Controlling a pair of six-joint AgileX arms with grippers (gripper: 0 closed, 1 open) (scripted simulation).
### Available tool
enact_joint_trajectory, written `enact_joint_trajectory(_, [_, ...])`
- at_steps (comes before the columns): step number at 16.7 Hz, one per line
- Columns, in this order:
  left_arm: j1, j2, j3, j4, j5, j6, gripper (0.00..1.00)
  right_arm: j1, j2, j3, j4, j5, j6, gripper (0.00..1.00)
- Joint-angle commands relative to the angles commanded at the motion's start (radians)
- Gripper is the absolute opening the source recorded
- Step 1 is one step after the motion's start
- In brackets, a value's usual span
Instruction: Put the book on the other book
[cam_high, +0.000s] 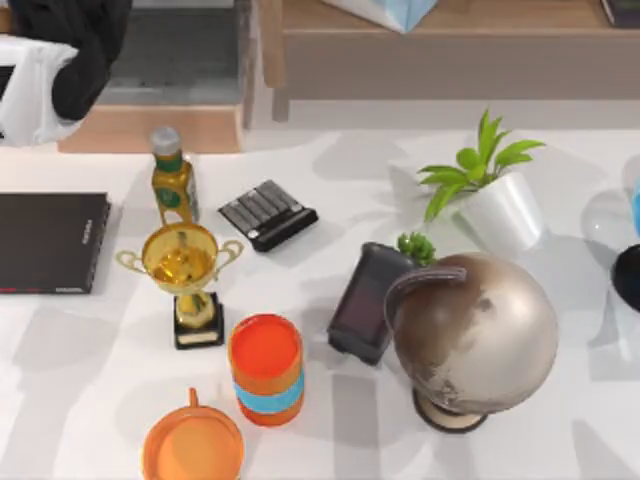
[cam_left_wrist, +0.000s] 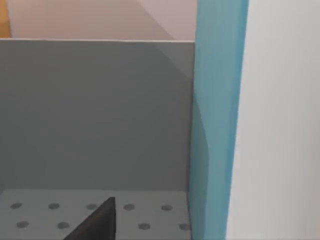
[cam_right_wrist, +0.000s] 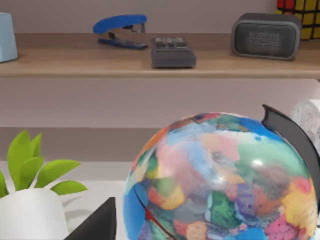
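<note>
Top view: the other book (cam_high: 52, 241), flat and black with pale lettering along its right edge, was seen lying at the counter's (cam_high: 330, 160) far left side, partly cut off by the frame. Just right of it stood an oil bottle (cam_high: 172, 181) and a gold trophy (cam_high: 186, 270), with a black ridged keypad (cam_high: 267, 213) beyond them, an orange can (cam_high: 266, 367) and an orange cup (cam_high: 192, 447) nearer the front edge. A dark slab-like device (cam_high: 366, 301) was propped beside a globe (cam_high: 474, 335), and a potted plant (cam_high: 490, 195) stood behind that. The left arm (cam_high: 55, 55) was seen at the upper left corner. In the left wrist view, a tall teal-blue surface (cam_left_wrist: 217, 120) was seen close up against a grey panel (cam_left_wrist: 95, 115); whether it was the book, and whether the left end effector held it, could not be told. The right end effector's opening could not be told either.
</note>
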Motion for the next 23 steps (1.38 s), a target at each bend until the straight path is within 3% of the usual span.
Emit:
enact_joint_trajectory(8, [0.001, 0.031, 0.022, 0.008, -0.003, -0.001, 1.00, 0.000, 0.000, 0.000, 0.000, 0.000, 0.000, 1.00])
enact_joint_trajectory(15, [0.035, 0.056, 0.168, -0.108, 0.035, -0.001, 1.00, 0.000, 0.000, 0.000, 0.000, 0.000, 0.000, 1.00])
enact_joint_trajectory(23, [0.011, 0.137, 0.172, -0.033, 0.012, -0.001, 1.00, 0.000, 0.000, 0.000, 0.000, 0.000, 0.000, 1.00])
